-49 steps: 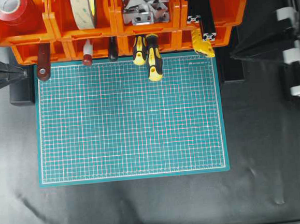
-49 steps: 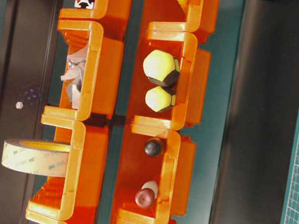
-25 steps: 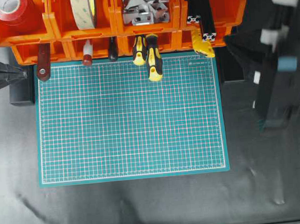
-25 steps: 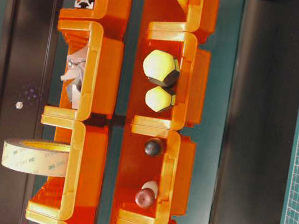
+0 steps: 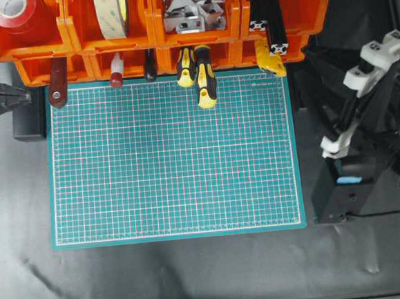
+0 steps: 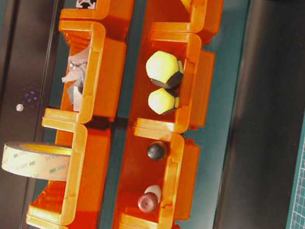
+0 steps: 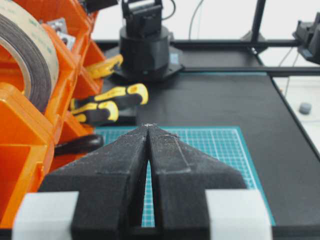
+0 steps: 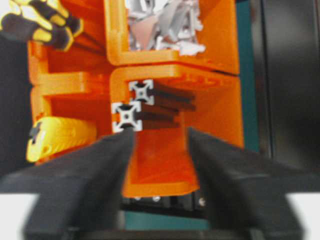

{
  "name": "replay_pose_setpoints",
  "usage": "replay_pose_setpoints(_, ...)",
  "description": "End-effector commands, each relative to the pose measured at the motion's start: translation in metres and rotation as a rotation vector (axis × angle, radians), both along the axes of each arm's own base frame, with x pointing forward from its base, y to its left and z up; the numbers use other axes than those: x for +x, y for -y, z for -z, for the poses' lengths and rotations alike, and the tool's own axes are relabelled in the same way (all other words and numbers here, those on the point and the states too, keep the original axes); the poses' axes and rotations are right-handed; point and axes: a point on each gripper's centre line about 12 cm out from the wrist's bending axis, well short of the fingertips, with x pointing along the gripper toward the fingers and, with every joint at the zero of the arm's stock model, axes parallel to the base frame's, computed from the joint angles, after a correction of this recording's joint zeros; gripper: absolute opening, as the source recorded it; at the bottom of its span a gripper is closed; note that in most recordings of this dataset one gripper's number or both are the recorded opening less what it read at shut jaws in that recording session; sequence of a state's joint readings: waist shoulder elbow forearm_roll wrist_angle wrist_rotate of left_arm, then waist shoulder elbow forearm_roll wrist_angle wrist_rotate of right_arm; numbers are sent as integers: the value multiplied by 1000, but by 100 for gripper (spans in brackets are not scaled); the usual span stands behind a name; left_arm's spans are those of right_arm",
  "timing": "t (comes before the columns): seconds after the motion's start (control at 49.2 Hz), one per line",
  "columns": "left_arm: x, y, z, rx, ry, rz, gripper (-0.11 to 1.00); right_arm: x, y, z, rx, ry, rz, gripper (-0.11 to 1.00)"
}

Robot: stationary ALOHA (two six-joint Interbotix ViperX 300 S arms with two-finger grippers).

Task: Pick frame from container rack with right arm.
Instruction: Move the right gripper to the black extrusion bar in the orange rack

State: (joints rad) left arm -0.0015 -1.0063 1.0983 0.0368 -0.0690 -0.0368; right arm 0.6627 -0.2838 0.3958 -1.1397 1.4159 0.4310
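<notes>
We can read almost nothing here. The roll of tape (image 6: 35, 160) carries a repeated green logo along its edge, seemingly "3M". Small print on the green mat (image 5: 262, 79) is too tiny to read.

Black-covered worktable with green gridded cutting mat, bright backdrop.
Matte black wrinkled table covering (image 5: 196, 274) surrounds the green cutting mat with white grid lines (image 5: 173, 158); thin black metal frame posts (image 7: 258, 20) stand at the far edge against a white, brightly lit background (image 7: 220, 17).
</notes>
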Motion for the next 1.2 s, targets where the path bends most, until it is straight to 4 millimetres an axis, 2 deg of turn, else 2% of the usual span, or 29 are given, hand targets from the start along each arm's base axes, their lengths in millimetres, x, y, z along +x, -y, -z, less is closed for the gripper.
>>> replay_pose_setpoints(0.0,0,0,-14,2,29,-2,0,1,0,1,-12,10,-5,59)
replay_pose_setpoints(0.081,-1,0,-14,2,21,-2,0,3,1,8,-32,-9,1,77)
replay_pose_setpoints(0.142,-2,-1,-13,2,11,-4,0,5,2,13,-49,-23,6,85)
replay_pose_setpoints(0.528,-5,-1,-13,2,-11,-4,0,20,30,34,-105,-73,86,83)
replay_pose_setpoints(0.752,-5,0,-13,2,-11,-3,0,25,40,42,-72,-32,110,83)
replay_pose_setpoints(0.996,-5,0,-13,2,-9,-3,0,27,40,50,-78,-43,121,77)
replay_pose_setpoints(1.077,-5,-1,-13,2,-11,-5,0,29,39,55,-86,-57,123,69)
replay_pose_setpoints(1.179,-5,-1,-14,2,-9,-6,0,31,37,59,-89,-71,129,50)
